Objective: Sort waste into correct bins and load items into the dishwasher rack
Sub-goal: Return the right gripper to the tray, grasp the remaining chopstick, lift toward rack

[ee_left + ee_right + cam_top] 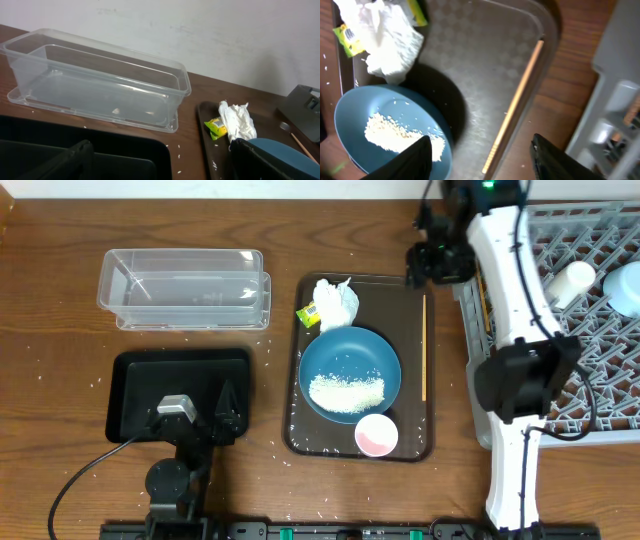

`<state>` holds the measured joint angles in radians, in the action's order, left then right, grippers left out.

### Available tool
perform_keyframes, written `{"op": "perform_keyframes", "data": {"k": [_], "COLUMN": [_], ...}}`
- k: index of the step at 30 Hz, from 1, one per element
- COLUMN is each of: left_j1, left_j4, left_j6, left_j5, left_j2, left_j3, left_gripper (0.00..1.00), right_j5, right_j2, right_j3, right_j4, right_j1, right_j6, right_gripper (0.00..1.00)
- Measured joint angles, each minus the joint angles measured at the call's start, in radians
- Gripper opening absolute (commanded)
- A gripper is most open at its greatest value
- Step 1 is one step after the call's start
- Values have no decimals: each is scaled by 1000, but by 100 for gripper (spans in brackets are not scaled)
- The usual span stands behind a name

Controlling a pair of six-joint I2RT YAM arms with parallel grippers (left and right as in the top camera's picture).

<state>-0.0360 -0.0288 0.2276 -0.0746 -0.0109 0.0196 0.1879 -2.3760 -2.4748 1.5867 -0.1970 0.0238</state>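
Observation:
On the brown serving tray (pixel 412 442) lie crumpled white tissue (pixel 337 302), a yellow-green wrapper (pixel 309 314), a dark-blue dish (pixel 350 360) with a heap of rice (pixel 346 392), a pink cup (pixel 376 434) and a wooden chopstick (pixel 424 347). My right gripper (pixel 433 262) is open and empty above the tray's far right corner. In the right wrist view its fingers (pixel 485 160) straddle the chopstick (pixel 520 95), with the dish (pixel 355 115) to the left. My left gripper (pixel 225 412) is open and empty over the black tray (pixel 130 395). The clear tub (pixel 185 288) is empty.
The grey dishwasher rack (pixel 600 370) fills the right side and holds a white cup (pixel 570 280) and a light-blue bowl (pixel 625 285). Loose rice grains lie scattered on the wooden table between the trays. A white wall shows behind the tub (pixel 95 85) in the left wrist view.

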Motion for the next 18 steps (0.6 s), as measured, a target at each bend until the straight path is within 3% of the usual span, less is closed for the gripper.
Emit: {"op": "perform_keyframes", "data": {"k": [8, 18], "left_j1": [0, 0], "left_j4": [0, 0], "left_j6": [0, 0], "left_j5": [0, 0], "left_j2": [0, 0], "left_j3": [0, 0], "left_gripper": [89, 89], "right_j5": [-153, -143], "right_j2": [0, 0], "right_j3": [202, 408], "right_j4": [-124, -225], "right_j1": [-54, -53], "right_j6": [163, 185], "right_gripper": [49, 48]}}
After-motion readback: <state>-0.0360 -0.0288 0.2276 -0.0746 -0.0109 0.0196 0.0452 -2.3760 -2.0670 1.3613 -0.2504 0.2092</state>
